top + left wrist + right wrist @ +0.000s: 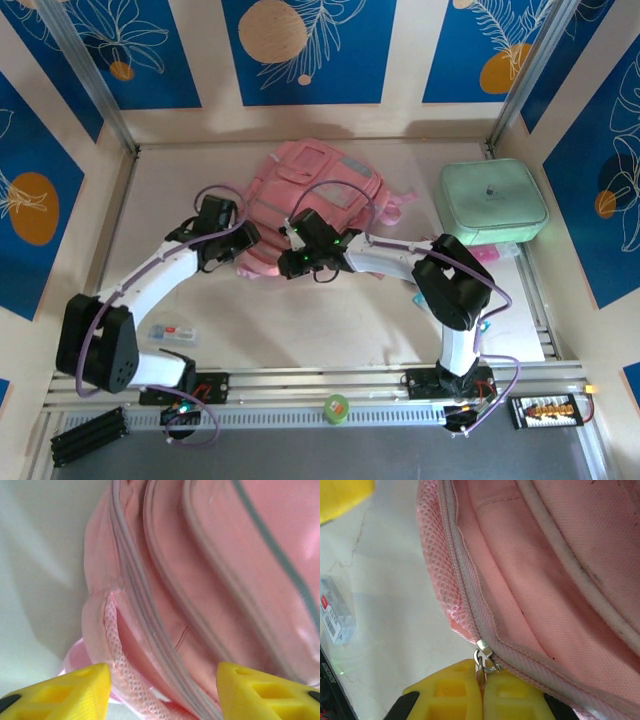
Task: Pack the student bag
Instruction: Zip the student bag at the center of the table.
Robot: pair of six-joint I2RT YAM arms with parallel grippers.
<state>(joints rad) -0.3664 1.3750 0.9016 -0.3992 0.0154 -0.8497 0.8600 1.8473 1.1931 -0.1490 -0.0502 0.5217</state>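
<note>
A large pink student bag (305, 195) lies flat at the far middle of the desk (330, 320), its top towards the far wall and its near edge facing the two arms. The left tool (243, 243) hangs at the bag's near-left edge; in the left wrist view its yellow fingers (75, 692) stand well apart, holding nothing, with the bag's mesh-lined rim and grey piping just beyond the left tool (162, 690). The right tool (296, 258) sits at the bag's near edge, a little right of the other; in the right wrist view the right tool (481, 690) has its jaws pressed together on the metal zip pull (485, 659) at the end of the grey zip. The stretch of zip that shows above the pull lies closed, and what the bag holds cannot be told. A mint-green zip case (493, 200) rests in the far right corner, near the bag's right strap with bare desk between them; its contents are hidden. A small clear box (172, 333) with a red-and-white label lies at the near left beside the left arm, well apart from the bag. Bare desk runs across the near half between the arms and along the bag's left side.
</note>
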